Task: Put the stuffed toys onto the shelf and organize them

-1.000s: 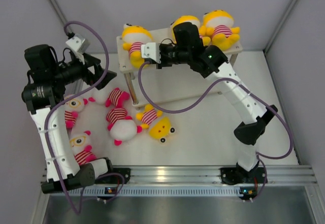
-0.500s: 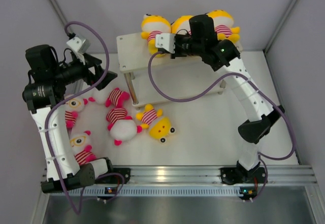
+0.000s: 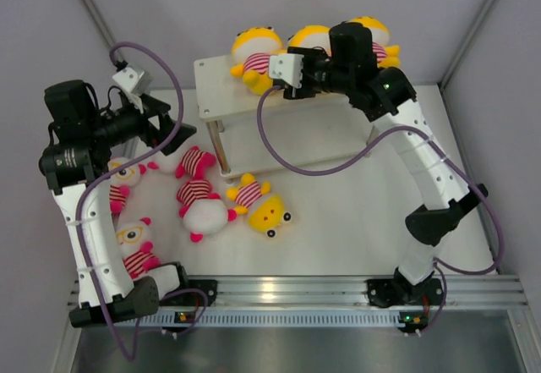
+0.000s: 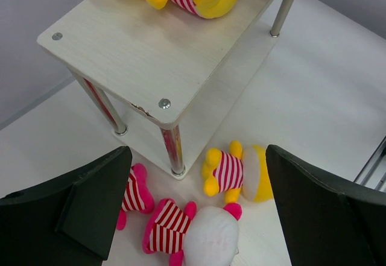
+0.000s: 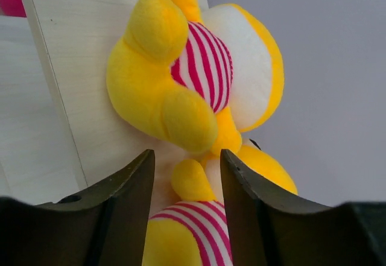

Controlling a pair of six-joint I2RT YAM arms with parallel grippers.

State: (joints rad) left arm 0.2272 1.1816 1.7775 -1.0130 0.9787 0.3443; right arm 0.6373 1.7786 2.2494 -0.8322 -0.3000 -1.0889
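Fingers (image 5: pixel 120 218) parted, the right gripper (image 5: pixel 186 163) hovers in front of a yellow doll (image 5: pixel 199 61) lying at the shelf's (image 5: pixel 66 67) far edge beside another yellow doll (image 5: pixel 181 245), seemingly forming a row. The left gripper (image 4: pixel 198 157) gapes empty.

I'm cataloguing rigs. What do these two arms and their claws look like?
White links with black joint housings make up the left arm and right arm, bolted to a silver rail. A purple-grey cable loops from a white camera box at each wrist. The left claw and right claw each have two broad matte black fingers. A green light glows on the right arm.
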